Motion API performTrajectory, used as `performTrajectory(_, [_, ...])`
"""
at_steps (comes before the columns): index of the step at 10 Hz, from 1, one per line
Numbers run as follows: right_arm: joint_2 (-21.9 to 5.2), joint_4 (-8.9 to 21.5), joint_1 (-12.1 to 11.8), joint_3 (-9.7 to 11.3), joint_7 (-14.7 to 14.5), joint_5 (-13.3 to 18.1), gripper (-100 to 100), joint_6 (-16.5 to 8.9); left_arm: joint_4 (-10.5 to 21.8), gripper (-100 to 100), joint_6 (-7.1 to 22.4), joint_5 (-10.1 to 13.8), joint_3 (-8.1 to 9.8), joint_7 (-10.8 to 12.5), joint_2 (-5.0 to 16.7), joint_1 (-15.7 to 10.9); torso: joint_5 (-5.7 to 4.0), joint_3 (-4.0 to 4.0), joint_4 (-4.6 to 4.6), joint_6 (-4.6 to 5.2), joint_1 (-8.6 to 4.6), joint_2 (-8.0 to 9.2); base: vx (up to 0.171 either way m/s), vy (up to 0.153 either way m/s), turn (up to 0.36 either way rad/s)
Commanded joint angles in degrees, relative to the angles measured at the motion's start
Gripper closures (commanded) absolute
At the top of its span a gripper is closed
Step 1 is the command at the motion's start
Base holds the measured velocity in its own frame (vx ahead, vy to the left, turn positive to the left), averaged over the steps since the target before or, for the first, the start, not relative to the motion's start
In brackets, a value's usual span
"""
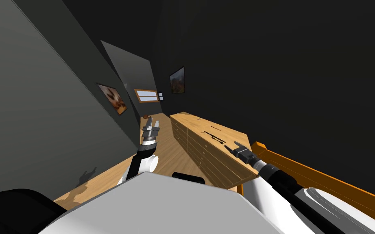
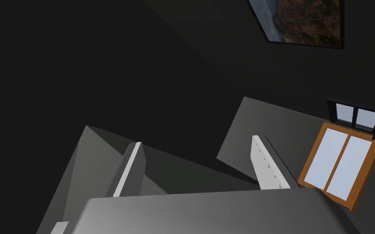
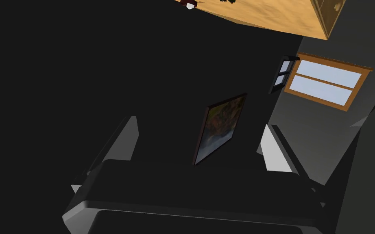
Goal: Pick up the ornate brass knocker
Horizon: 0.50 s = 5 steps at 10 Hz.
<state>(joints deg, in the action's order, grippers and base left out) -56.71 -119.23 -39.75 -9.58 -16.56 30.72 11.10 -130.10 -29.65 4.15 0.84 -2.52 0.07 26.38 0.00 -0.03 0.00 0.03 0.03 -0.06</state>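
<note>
Knocker: your knocker point(image 1: 214, 137) is most likely the small speck lying on the chest of drawers point(image 1: 192, 123), though it is too small and dark to make out its form. It sits towards the far end of the top, between the front edge and the wall-side edge.
Chest of drawers: long, light wood, with drawers along the front and its back to the dark wall on your right.
Right gripper: your right gripper point(image 1: 232, 145) hangs over the near end of the top. Its fingers are spread wide with nothing between them, the tips well short of the knocker.
Left gripper: your left gripper point(image 1: 151, 124) is over the wooden floor point(image 1: 164, 152), off the chest's front, fingers wide apart and empty.
Near end: an orange rail point(image 1: 304, 172) runs just past the chest's near end, beside your right forearm.
</note>
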Motion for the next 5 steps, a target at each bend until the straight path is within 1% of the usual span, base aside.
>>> performTrajectory(1, [-2.9,0.8,-0.8,-0.1,-0.2,1.7,-100,-0.6,0.0,0,0.0,0.0,0.00,0.0,0.0,0.0,0.00,0.00,0.00,0.00,0.00,0.00,0.016,0.022,0.121])
performTrajectory(2, [-3.3,0.8,-0.8,-0.1,-0.2,1.7,-100,-0.6,0.0,0,0.0,0.0,0.00,0.0,0.0,0.0,0.00,-0.02,-0.01,-0.02,0.00,-0.03,0.015,0.014,0.058])
performTrajectory(3, [-5.6,1.6,-1.3,-0.2,-0.2,3.1,-100,-1.1,0.0,0,0.0,0.0,0.00,0.0,0.0,0.0,-0.01,-0.01,0.00,0.01,-0.02,-0.02,0.018,0.026,0.110])
performTrajectory(4, [-5.9,1.6,-1.3,-0.2,-0.2,3.1,-100,-1.1,0.0,0,0.0,0.0,0.00,0.0,0.0,0.0,0.00,-0.02,-0.01,-0.02,0.01,-0.03,0.020,0.024,0.049])
performTrajectory(5, [-8.2,2.4,-1.9,-0.1,-0.3,4.4,-100,-1.5,0.0,0,0.0,0.0,0.00,0.0,0.0,0.0,0.00,-0.02,-0.01,0.01,0.01,-0.03,0.028,0.027,0.102])
